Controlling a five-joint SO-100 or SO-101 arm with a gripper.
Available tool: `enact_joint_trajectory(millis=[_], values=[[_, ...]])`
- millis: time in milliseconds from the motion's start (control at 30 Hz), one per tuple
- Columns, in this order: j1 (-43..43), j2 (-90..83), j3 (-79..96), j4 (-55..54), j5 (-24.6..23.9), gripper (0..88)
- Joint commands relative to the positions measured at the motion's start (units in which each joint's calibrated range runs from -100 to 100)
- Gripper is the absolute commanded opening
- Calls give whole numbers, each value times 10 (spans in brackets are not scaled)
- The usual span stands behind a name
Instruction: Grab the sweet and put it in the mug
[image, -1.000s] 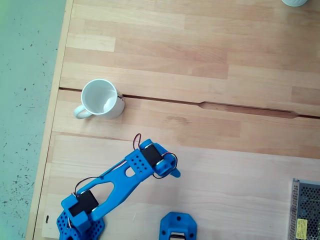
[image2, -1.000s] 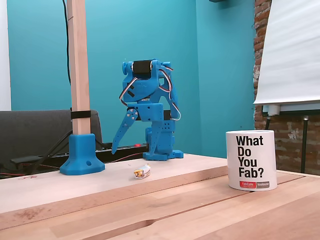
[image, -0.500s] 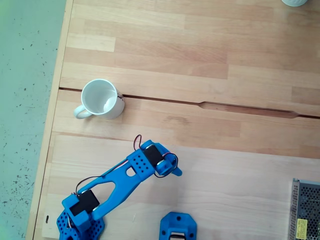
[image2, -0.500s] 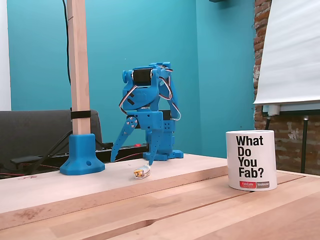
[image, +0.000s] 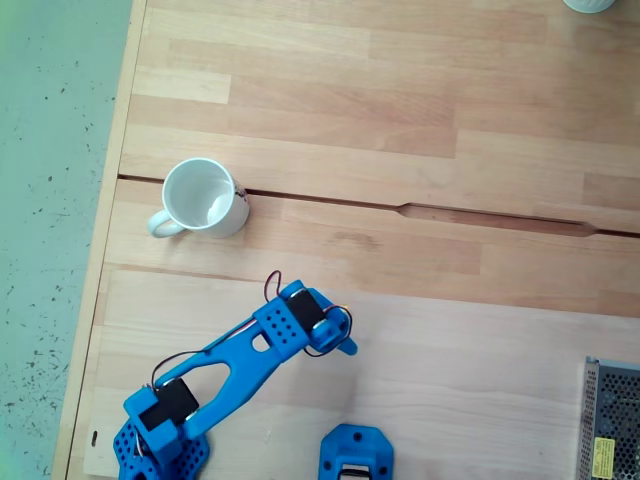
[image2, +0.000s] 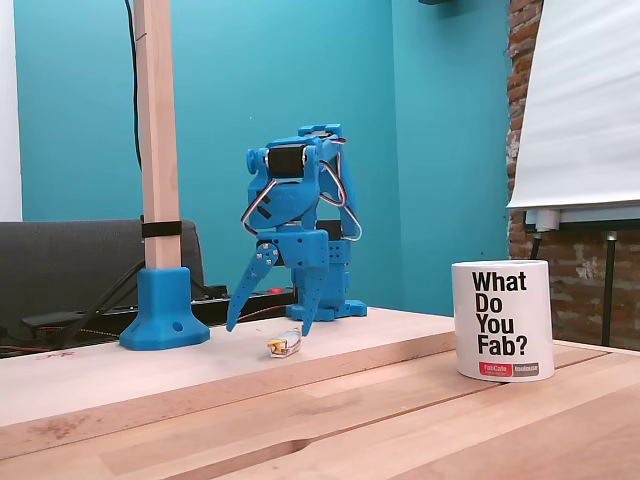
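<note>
While one sweet (image2: 284, 345) and one mug (image2: 502, 320) sit on the table (image2: 420, 420), the pincer (image2: 270, 324) hangs wide open just above the sweet, holding nothing.

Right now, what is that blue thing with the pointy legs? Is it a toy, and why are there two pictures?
It is a small robot arm, made of blue plastic parts with little motors. The two pointy "legs" are its gripper, two fingers that pinch things. They are spread open and hold nothing.

One fixed view looks straight down from above. The other stands low at the table's edge and looks sideways.

On the wooden table stands a white mug; from the side, the same mug shows the words "What Do You Fab?". A tiny wrapped sweet lies on the wood, just below the open fingers. From above, the arm covers that spot.

The blue block holding a wooden post is a stand.
</note>
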Motion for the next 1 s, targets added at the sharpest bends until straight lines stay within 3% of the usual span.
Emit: enact_joint_trajectory(millis=[0,967], values=[[-22,-7,-7,-6,-3,382],[-36,34,-4,-6,-3,383]])
